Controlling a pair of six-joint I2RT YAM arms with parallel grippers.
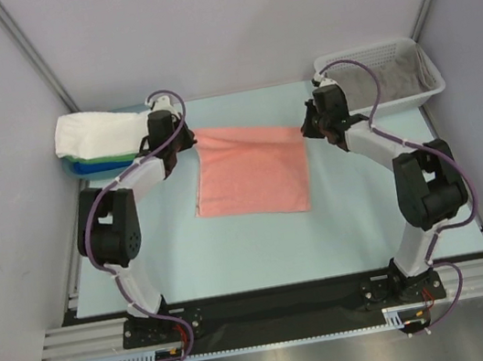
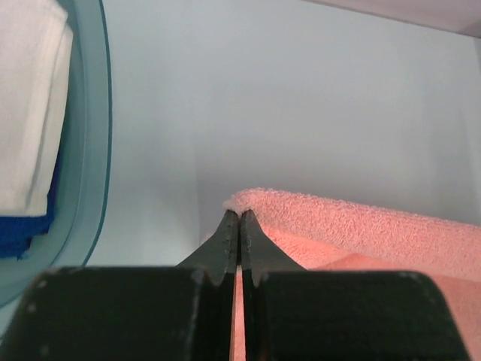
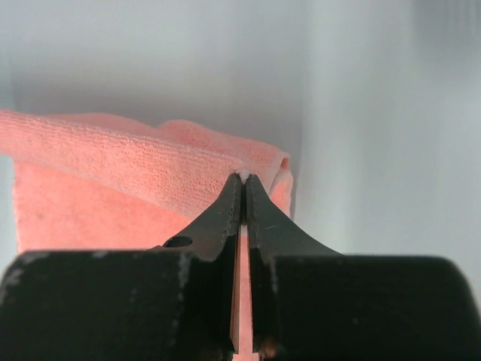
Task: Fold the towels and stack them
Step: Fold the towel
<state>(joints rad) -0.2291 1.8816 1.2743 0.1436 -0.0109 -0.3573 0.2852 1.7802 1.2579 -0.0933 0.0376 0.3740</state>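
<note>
A salmon pink towel hangs stretched over the middle of the table, held up by its two far corners. My left gripper is shut on its left corner; in the left wrist view the pink terry edge runs off to the right from the pinched tip. My right gripper is shut on the right corner, where the pink cloth spreads left of the closed jaws. Folded towels, white on top with green and blue under it, lie stacked at the back left. A grey towel lies in the basket.
A blue tray under the folded stack stands at the back left, its rim close to my left gripper. A white perforated basket stands at the back right. Walls close the table in on three sides.
</note>
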